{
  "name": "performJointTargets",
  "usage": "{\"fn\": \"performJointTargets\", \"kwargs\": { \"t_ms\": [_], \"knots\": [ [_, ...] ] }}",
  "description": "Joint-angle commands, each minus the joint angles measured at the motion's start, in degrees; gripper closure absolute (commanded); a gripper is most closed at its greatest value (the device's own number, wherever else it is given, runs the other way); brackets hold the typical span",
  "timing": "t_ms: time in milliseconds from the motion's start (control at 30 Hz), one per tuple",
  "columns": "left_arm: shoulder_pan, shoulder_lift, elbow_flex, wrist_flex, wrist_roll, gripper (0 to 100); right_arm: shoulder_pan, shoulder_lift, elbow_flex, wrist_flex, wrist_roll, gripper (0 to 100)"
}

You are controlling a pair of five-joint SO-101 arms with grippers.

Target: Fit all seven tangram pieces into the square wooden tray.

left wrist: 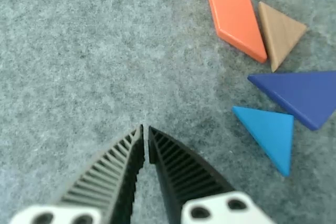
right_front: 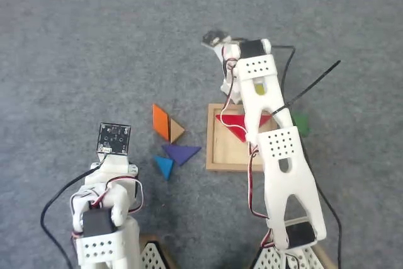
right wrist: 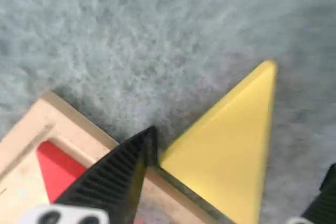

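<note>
- Across the whole table at my end lies a grey carpet-like mat (right_front: 75, 61), and everything rests on it.
- My right arm (right_front: 283, 155) stretches from six o'clock over the tray to its twelve o'clock edge. The right gripper (right wrist: 241, 150) has its jaws wide apart, with the yellow triangle between them. One finger (right wrist: 115, 177) touches that triangle's corner and the other stands clear of it.
- My left arm (right_front: 107, 218) sits at the mat's seven o'clock. The left gripper (left wrist: 145, 132) has its jaws together on nothing, over bare mat.
- A square wooden tray (right_front: 217, 155) lies right of centre.
- A large red triangle (right_front: 234, 125) lies inside the tray at its twelve o'clock side, partly under my right arm.
- A large yellow triangle (right wrist: 226, 156) is at the tray's twelve o'clock rim. I cannot tell whether it is on the rim or just beside it.
- A dark blue triangle (right_front: 181, 152) lies at nine o'clock of the tray, on the mat.
- An orange parallelogram (right_front: 160, 121) lies at ten o'clock of the tray.
- A plain wooden triangle (right_front: 177, 130) touches the parallelogram's three o'clock side.
- A light blue triangle (right_front: 164, 166) lies just beside the dark blue one, at its seven o'clock.
- A green piece (right_front: 301, 124) lies just outside the tray at three o'clock, half hidden.
</note>
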Motion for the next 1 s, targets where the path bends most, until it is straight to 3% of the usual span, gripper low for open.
{"fn": "performJointTargets", "kwargs": {
  "t_ms": [0, 133, 367, 967],
  "knots": [
    [0.00, -0.70, -0.48, 0.26, -0.35, 98, 0.57, 0.66, 0.00, 2.59, 0.35, 52.3],
    [0.00, -0.70, -0.48, 0.26, -0.35, 98, 0.66, 1.71, 0.00, 2.59, 0.35, 54.1],
    [0.00, -0.70, -0.48, 0.26, -0.35, 98, 2.95, 2.07, 0.00, 2.59, 0.35, 73.2],
    [0.00, -0.70, -0.48, 0.26, -0.35, 98, 3.47, -7.34, -1.49, 2.68, -0.44, 73.8]
  ]
}}
